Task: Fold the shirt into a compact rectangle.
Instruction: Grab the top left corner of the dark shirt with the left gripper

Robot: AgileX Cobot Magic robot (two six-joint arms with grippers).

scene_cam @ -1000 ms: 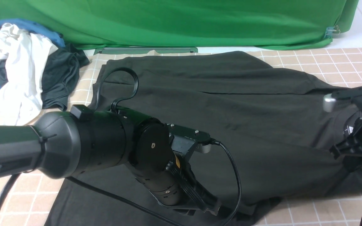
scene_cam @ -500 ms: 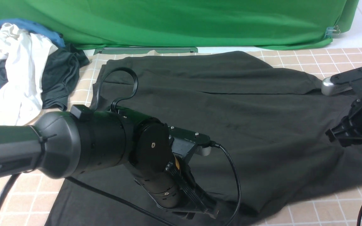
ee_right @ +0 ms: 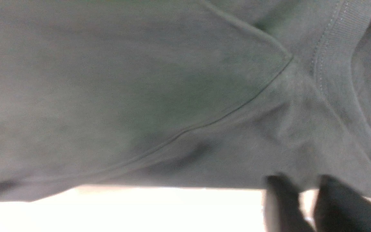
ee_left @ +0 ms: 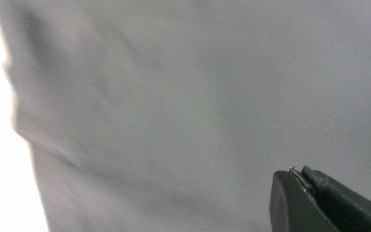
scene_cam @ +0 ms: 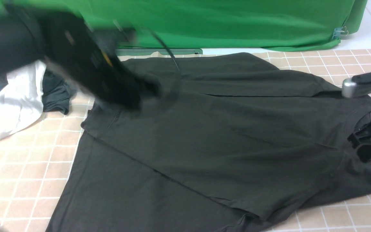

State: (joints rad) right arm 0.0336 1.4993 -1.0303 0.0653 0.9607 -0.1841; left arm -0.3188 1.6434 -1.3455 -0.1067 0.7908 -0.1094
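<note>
One black shirt [scene_cam: 224, 138] lies spread flat, partly folded over

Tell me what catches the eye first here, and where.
A big black shirt sprawls over the tiled table, filling the middle of the front view. The left arm is a dark blur above its far left corner, before a bright green cloth. A heap of other clothes lies at the far left.

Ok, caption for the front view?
Black shirt spread on tiled table; blurred left arm above its far-left corner, right gripper by the collar.
</note>
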